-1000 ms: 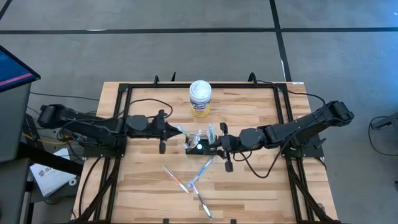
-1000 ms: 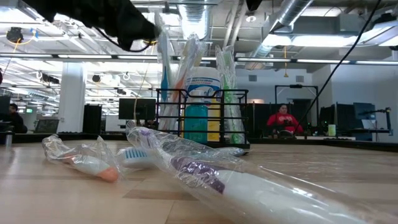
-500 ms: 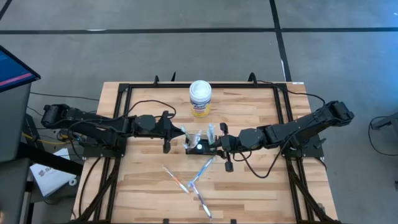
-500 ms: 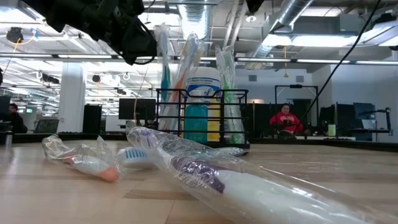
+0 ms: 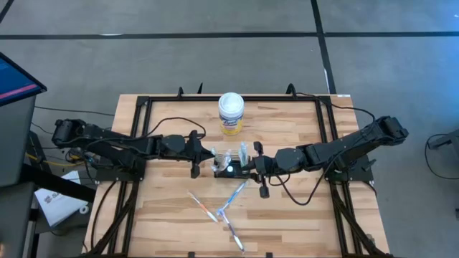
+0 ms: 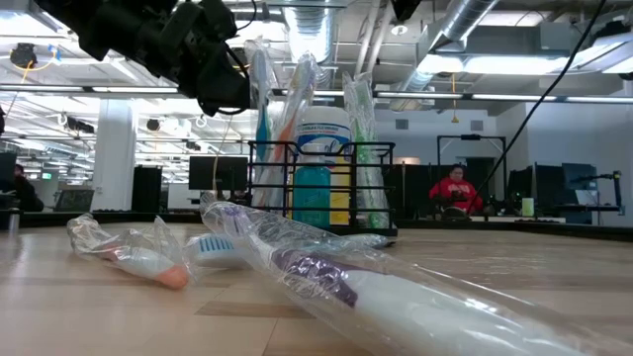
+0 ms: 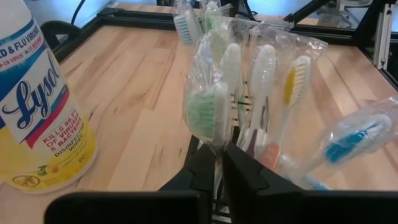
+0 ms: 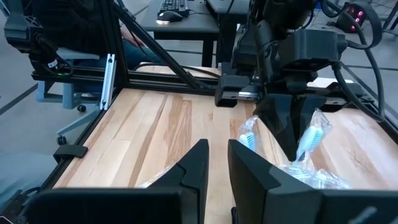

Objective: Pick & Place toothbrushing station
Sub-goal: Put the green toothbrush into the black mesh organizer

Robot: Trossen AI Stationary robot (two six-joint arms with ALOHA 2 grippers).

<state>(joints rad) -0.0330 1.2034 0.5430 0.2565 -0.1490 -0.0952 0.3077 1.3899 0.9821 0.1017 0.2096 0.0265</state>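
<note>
Toothbrushing station (image 5: 231, 167) unmoved, left hand (image 5: 209, 151) advanced toward it

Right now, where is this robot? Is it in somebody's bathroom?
Not a bathroom. It looks like a big open office or robot lab: a wooden table with a black frame, bare pipes and ducts under the ceiling, strip lights, and a person seated among computer screens far behind.

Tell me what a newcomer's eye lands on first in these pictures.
First, mid-table, the black wire-mesh holder bristling with plastic-wrapped toothbrushes, the left gripper pinched shut on a green-bristled toothbrush standing in it. The right gripper sits at the holder's other side. Next, the white canister with a yellow label stands behind it, and three more wrapped toothbrushes lie loose toward the table's front edge.
</note>
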